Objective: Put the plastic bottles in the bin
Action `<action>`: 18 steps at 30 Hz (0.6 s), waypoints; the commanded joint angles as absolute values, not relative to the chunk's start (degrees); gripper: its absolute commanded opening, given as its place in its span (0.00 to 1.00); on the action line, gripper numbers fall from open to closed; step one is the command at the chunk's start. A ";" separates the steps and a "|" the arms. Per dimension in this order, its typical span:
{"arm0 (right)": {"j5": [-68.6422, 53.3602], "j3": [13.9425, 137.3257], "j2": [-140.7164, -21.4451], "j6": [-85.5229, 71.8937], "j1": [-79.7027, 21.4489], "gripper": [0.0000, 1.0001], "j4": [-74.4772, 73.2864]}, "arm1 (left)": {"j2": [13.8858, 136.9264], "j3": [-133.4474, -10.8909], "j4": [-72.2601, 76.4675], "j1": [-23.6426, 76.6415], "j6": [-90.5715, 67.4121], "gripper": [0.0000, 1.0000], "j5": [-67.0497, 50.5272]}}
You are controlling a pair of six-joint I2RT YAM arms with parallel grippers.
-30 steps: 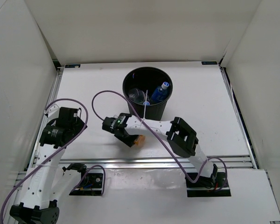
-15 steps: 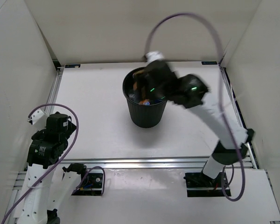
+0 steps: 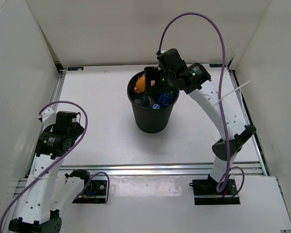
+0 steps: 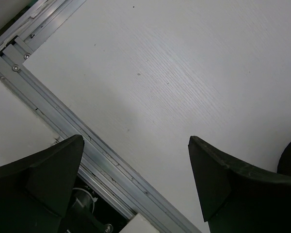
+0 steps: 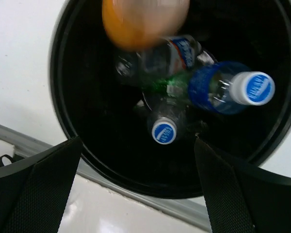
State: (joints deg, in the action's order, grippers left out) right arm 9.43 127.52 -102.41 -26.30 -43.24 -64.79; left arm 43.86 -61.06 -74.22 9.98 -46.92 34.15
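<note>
Bin (image 3: 153,121): stands mid-table (image 3: 97,97), well apart from every edge; bottles (image 5: 164,131) lie at its bottom, orange bottle (image 5: 140,22) blurred at its mouth. Right gripper (image 5: 137,141): above the mouth, jaws wide apart, holding nothing. Left gripper (image 4: 136,140): jaws apart over table beside the front rail (image 4: 63,131).

The bin (image 3: 153,119) is black, one bottle (image 5: 140,22) orange

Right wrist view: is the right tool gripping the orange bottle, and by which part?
Nothing is held. The right tool stands open above the bin; the blurred orange bottle is clear of it, over the bin's mouth.
</note>
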 commanded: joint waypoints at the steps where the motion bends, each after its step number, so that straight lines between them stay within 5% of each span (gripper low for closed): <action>1: 7.48 127.18 -96.69 -28.12 -40.09 1.00 -66.18 | 43.68 -61.08 -72.07 10.20 -45.97 1.00 33.49; 18: -3.87 113.56 -83.77 -24.26 -19.61 1.00 -64.35 | 51.32 -62.31 -66.71 10.20 -52.99 1.00 45.86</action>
State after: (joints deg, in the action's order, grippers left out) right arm -1.91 116.29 -86.08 -26.68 -21.91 -67.88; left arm 48.73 -59.64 -67.66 9.98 -49.34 39.62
